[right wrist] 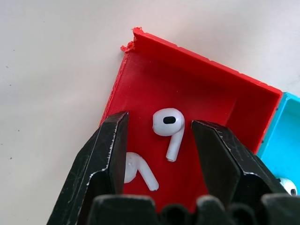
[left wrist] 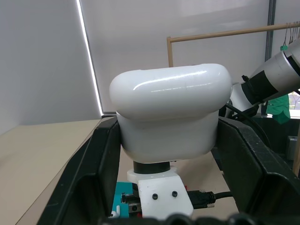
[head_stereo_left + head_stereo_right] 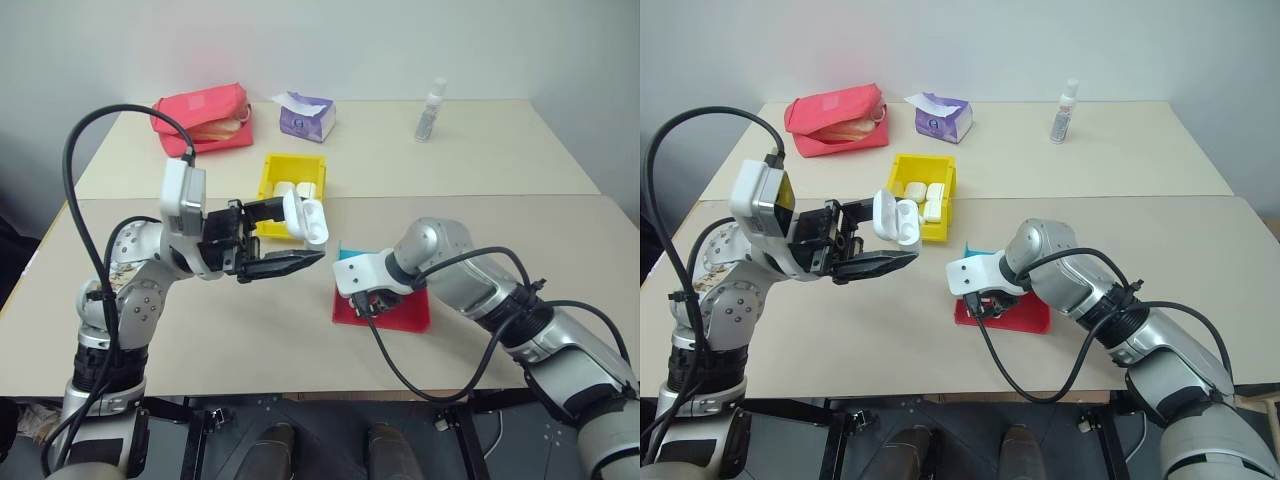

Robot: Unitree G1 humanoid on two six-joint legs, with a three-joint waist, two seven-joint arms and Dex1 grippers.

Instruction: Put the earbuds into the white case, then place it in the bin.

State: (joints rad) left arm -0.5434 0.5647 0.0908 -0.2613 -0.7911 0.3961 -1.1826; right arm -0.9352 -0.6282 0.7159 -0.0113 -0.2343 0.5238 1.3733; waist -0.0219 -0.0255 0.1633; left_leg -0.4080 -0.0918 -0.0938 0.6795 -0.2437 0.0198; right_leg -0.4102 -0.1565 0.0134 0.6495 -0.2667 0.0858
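Glossy white case (image 3: 306, 220), lid up, sits clenched in the left claw (image 3: 285, 235) above the surface (image 3: 250, 330), near the yellow bin (image 3: 273, 178). Right claw (image 1: 159, 140) hangs parted over earbuds (image 1: 168, 127) in the red tray (image 1: 187, 84), seemingly not touching.

Two head-mounted eyes look forward and down from above over the beige table (image 3: 480, 150), taking in both arms, the yellow bin (image 3: 274, 178) at mid-table and the far wall; the two pictures overlap almost wholly, offset sideways. The left wrist camera looks roughly level along its black fingers (image 2: 89, 178), very close to the white case (image 2: 171, 110), with the right arm (image 2: 276, 77) and a pale wall behind. The right wrist camera points steeply down, close above the red tray (image 1: 197, 89) and two earbuds (image 1: 168, 129); the head views share that tray (image 3: 1025, 318).
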